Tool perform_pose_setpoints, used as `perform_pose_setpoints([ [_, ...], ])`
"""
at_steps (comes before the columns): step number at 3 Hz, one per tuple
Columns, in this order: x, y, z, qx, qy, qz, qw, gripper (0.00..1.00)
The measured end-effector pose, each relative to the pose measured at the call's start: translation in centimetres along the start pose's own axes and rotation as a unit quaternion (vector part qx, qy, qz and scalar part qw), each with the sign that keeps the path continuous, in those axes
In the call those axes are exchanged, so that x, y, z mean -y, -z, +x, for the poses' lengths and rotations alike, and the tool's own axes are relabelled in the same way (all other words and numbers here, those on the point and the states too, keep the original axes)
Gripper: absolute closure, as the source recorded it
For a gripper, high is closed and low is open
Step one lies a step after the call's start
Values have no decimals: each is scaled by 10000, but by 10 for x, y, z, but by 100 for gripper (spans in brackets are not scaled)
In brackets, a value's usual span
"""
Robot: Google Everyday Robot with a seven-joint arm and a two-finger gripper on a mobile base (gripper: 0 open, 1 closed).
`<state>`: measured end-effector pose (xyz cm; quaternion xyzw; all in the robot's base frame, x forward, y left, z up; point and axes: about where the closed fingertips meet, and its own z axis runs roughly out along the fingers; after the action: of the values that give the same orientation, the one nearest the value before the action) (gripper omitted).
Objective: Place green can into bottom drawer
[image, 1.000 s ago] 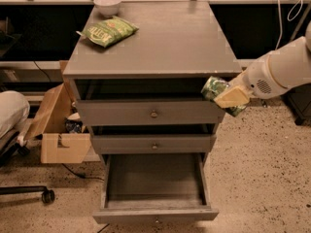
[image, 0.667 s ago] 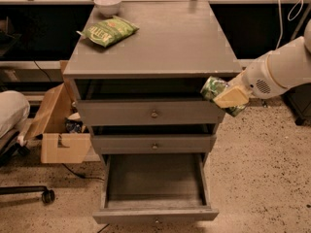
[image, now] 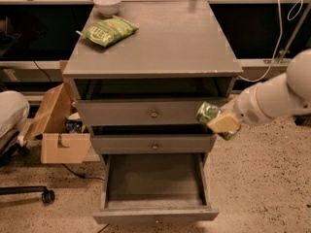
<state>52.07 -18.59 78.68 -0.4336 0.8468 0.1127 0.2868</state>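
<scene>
The green can (image: pixel 209 113) is held tilted in my gripper (image: pixel 219 121), which comes in from the right on a white arm and is shut on it. The can hangs in front of the right end of the upper two grey drawers, above and to the right of the bottom drawer. The bottom drawer (image: pixel 154 211) is pulled open toward the camera and its inside looks empty.
The grey cabinet top (image: pixel 160 38) carries a flat green snack bag (image: pixel 108 31) and a white bowl (image: pixel 107 4) at the back left. An open cardboard box (image: pixel 58 130) stands left of the cabinet. A chair base with a caster (image: pixel 46 195) is at the lower left.
The gripper with the can has moved slightly lower and to the left, toward the cabinet front. The drawer stays open.
</scene>
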Motion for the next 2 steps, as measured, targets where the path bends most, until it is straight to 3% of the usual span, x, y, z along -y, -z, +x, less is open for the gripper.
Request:
perform_pose_setpoints([
  [1, -19, -60, 48, 300, -340, -249, 9987, 100],
  [2, -26, -127, 91, 811, -880, -466, 9917, 100],
])
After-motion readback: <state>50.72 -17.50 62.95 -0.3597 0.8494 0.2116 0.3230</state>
